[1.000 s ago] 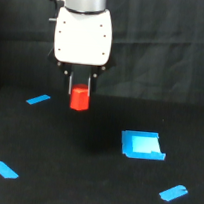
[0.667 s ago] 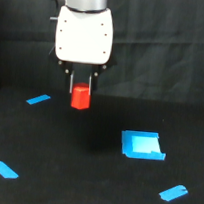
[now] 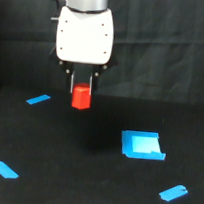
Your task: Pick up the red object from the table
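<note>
The red object (image 3: 81, 97), a small red-orange block, hangs between the two thin fingers of my gripper (image 3: 82, 88), which is shut on its upper part. It is held clear above the black table (image 3: 83, 178), toward the exterior view's left of centre. The white gripper body (image 3: 85, 34) sits directly over the block.
A flat blue square piece (image 3: 142, 145) lies on the table to the exterior view's right. Short blue tape strips lie at the left back (image 3: 38, 99), left front (image 3: 4, 170) and right front (image 3: 173, 193). A black cloth backdrop (image 3: 164, 50) hangs behind.
The gripper has risen a little with the red object held in it; the block stays in the same grip.
</note>
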Robot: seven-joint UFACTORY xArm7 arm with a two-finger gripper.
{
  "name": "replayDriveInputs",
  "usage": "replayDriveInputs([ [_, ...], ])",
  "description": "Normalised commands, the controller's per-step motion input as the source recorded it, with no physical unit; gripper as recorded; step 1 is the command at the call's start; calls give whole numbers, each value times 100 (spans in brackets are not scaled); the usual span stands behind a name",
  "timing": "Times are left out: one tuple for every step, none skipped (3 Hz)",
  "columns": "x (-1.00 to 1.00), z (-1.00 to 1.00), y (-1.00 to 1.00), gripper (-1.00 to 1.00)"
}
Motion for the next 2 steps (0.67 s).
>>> replayDriveInputs([
  [3,-4,4,-98],
  [3,-4,5,-98],
])
